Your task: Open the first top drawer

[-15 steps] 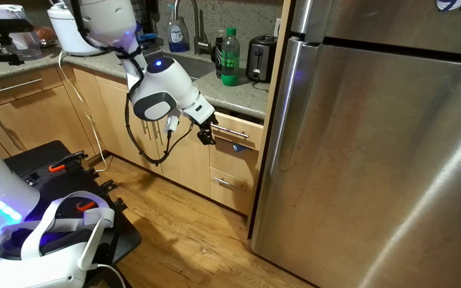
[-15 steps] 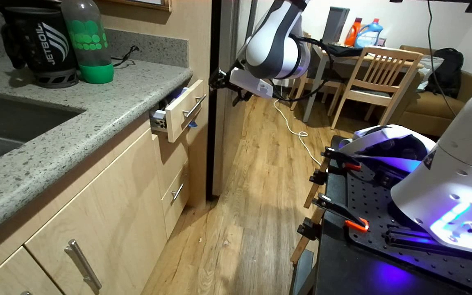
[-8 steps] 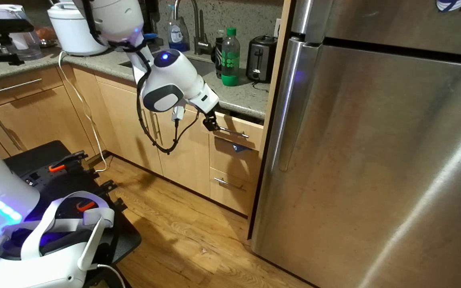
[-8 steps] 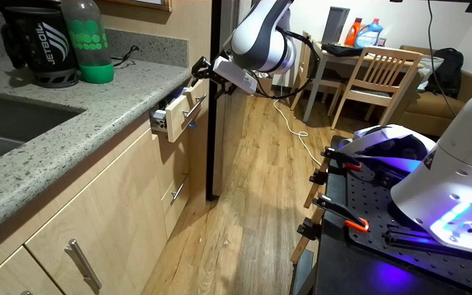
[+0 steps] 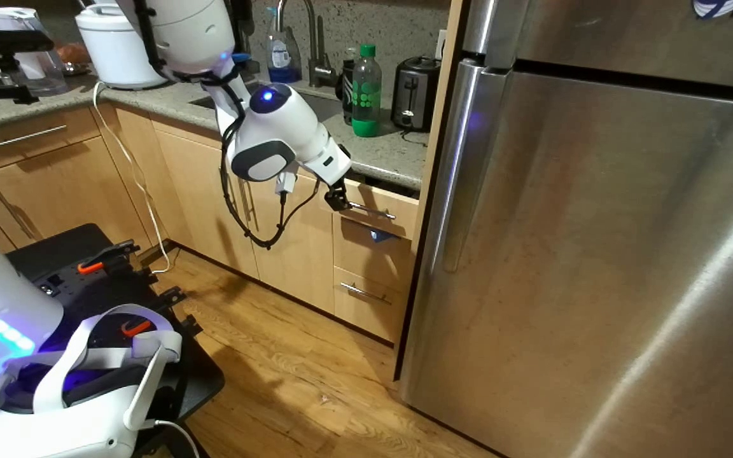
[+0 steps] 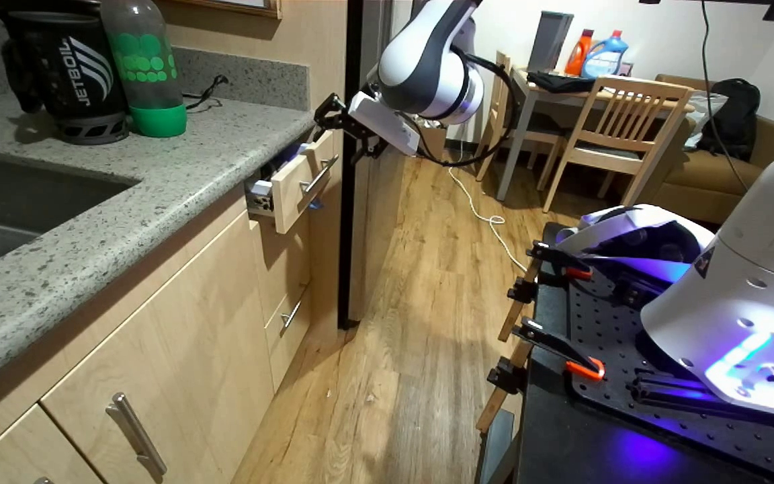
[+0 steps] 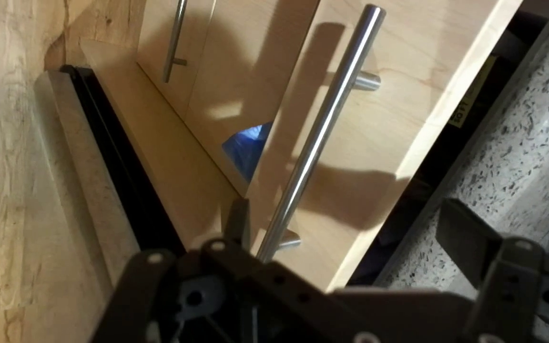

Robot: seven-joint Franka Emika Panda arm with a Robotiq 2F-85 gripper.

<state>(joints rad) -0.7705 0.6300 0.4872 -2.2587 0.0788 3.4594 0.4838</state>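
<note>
Top drawer (image 7: 379, 133) ajar, murky inside

Carries a black Jetboil cup (image 6: 78, 74), a green-bottomed bottle (image 6: 148, 74) just beside it, a black toaster (image 5: 414, 95) and a white lidded container (image 5: 115, 52) on a speckled countertop (image 6: 192, 148). Holds a perforated board (image 6: 612, 329), orange-tipped clamps (image 6: 555, 344) and a white headset (image 5: 61, 420) on a black table (image 6: 562, 430). Bears a white cord (image 6: 496, 220) and wooden chairs (image 6: 603, 161) on a wood-plank floor (image 6: 420, 336).

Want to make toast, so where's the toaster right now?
In an exterior view, the toaster stands on the counter, just right of the green-capped bottle and left of the refrigerator.
</note>
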